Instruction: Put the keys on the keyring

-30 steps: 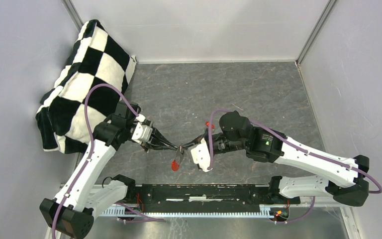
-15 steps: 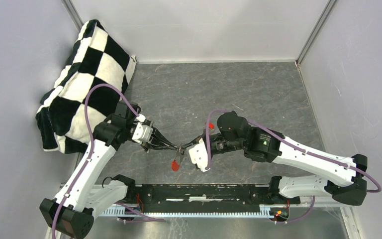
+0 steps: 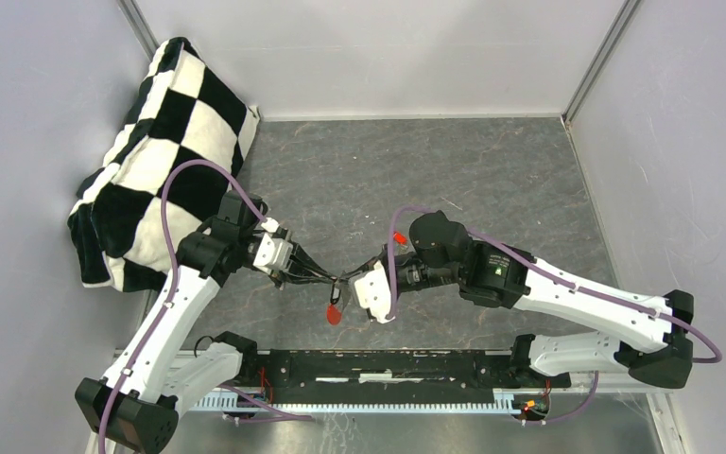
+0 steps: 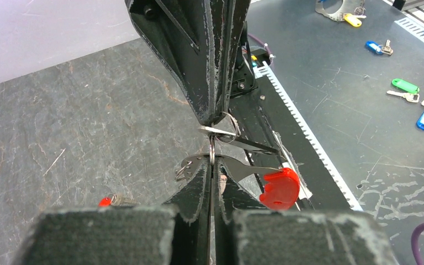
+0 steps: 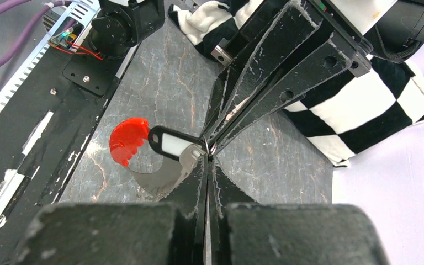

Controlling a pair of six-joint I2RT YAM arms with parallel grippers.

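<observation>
Nearest me, the red-headed key (image 3: 334, 315) dangles over the counter (image 3: 492, 189) beside a black tag (image 5: 168, 143), both hanging from the keyring (image 4: 216, 131). The left gripper (image 4: 212, 168) and right gripper (image 5: 207, 161) meet tip to tip there, each with its jaws clamped together on the thin wire. Farther back, a checkered cushion (image 3: 170, 142) slumps in the corner.

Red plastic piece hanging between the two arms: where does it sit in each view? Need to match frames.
Top external: red piece just below centre, above the black base rail.
Left wrist: lower right of centre, with the rail behind it.
Right wrist: left of centre, next to a black tag; rail at far left.
Shared landmark: the black base rail.
</observation>
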